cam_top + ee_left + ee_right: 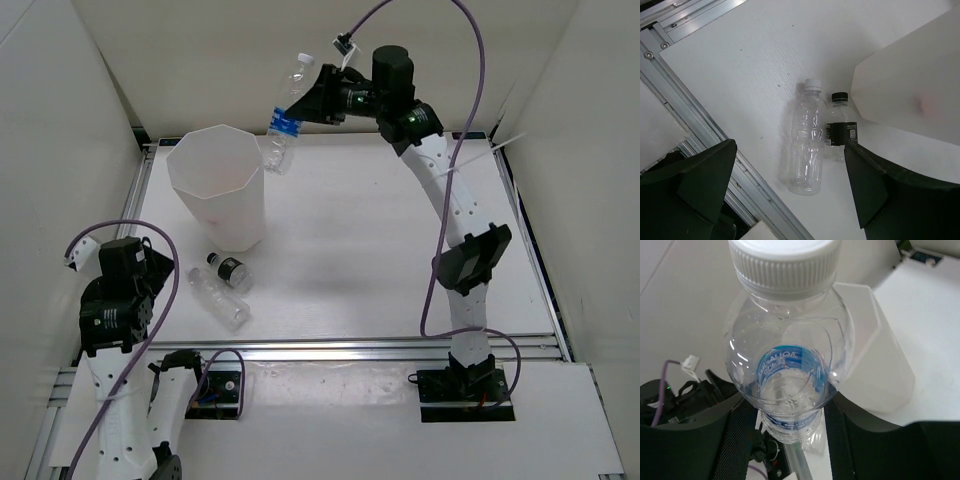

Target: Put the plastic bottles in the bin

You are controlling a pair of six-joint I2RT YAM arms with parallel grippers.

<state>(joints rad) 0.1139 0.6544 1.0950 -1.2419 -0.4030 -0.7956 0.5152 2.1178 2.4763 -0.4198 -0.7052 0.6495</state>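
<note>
My right gripper (pixel 297 110) is shut on the blue-labelled plastic bottle (pixel 283 125) and holds it in the air, tilted, just past the far right rim of the bin (pixel 235 215). In the right wrist view the bottle (pixel 790 365) fills the gap between the fingers (pixel 740 440), white cap towards the camera, with the bin (pixel 880 365) behind it. An unlabelled bottle (pixel 220 298) and a short black-capped bottle (pixel 230 271) lie on the table in front of the bin. My left gripper (pixel 158 268) stands open just left of them. In the left wrist view both bottles (pixel 807 145) (pixel 840 130) lie side by side ahead of that gripper (pixel 790 184).
An aluminium rail (pixel 400 347) runs along the table's near edge, close to the lying bottles (pixel 700 135). White walls enclose the table at the left, back and right. A purple cable (pixel 470 60) loops above the right arm.
</note>
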